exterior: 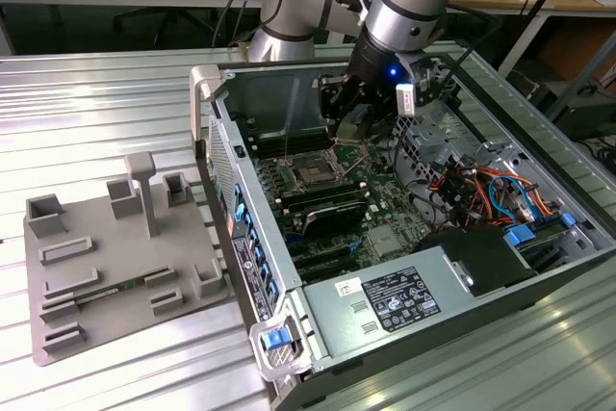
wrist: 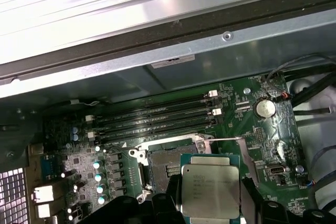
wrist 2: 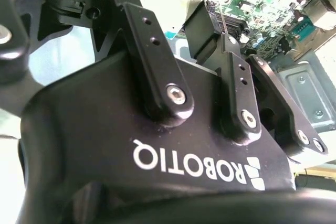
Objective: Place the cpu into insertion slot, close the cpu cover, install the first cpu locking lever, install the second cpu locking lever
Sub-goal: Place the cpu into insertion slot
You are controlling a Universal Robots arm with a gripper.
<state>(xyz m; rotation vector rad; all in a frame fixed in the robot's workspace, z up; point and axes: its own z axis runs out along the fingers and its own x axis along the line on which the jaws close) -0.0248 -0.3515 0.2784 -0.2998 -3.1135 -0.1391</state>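
Note:
The cpu (wrist: 210, 184), a small square chip with a dull silver top, hangs level in my gripper (wrist: 210, 205), which is shut on it by two opposite edges. In the first wrist view it hovers just above and slightly to one side of the insertion slot (wrist: 164, 165), whose dark contact field lies uncovered inside its metal frame. A thin locking lever (wrist: 227, 139) stands out beside the slot. The exterior view shows the gripper (exterior: 358, 120) inside the open computer case, above the slot (exterior: 316, 172). I cannot make out the cpu cover. One black finger pad (wrist 2: 202, 31) shows in the second wrist view.
Memory slots (wrist: 157, 119) run next to the insertion slot, under the case wall (wrist: 157, 59). A coin battery (wrist: 264, 108) sits beyond. Coloured cables (exterior: 486, 190) and a power supply (exterior: 404, 300) fill the case's near end. A grey fixture tray (exterior: 115, 257) lies on the exterior view's left.

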